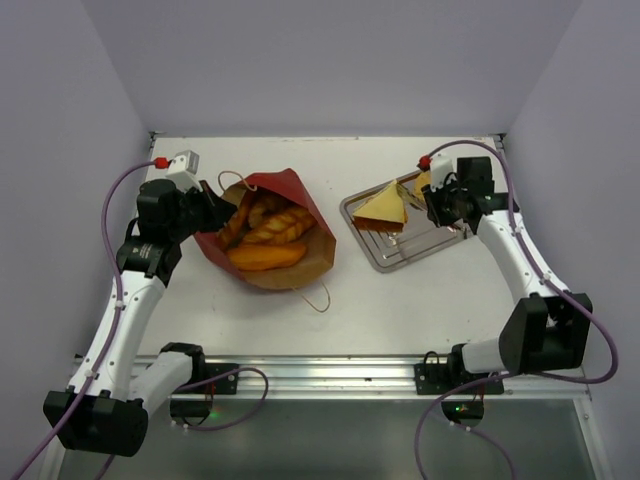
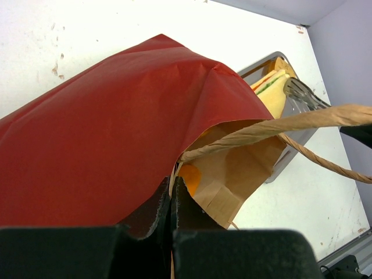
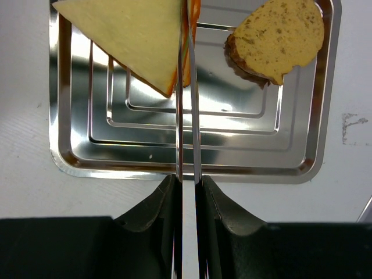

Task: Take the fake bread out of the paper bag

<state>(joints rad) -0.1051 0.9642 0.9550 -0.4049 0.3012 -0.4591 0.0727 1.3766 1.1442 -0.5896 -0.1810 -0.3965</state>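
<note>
**A:** So, where does the fake bread (image 1: 262,258) stand?

**B:** It is split between two places. The triangular sandwich (image 3: 128,35) and the brown round slice (image 3: 279,35) lie on the steel tray (image 3: 174,168). The tray sits on the counter (image 1: 400,310), to the right of the paper bag (image 2: 104,128). The braided loaf (image 1: 288,224) and the orange oval rolls (image 1: 240,220) are inside the bag, which is tilted with its mouth spread open.

**A:** And the arms?

**B:** The left gripper (image 2: 173,189) is closed on the bag's rim, pinching the paper. The right gripper (image 3: 187,180) is clamped round the metal tongs (image 3: 186,116). Their blades stand nearly together at the sandwich's edge, but I cannot tell whether they pinch it.

**A:** How will the rest handle?

**B:** I'd judge them light, rigid and glossy, so they will be slippery between thin metal blades. I would take a roll across its short middle, and the loaf in a groove of the braid. The bag is thin paper and will likely drag along unless its rim is held down.
</note>
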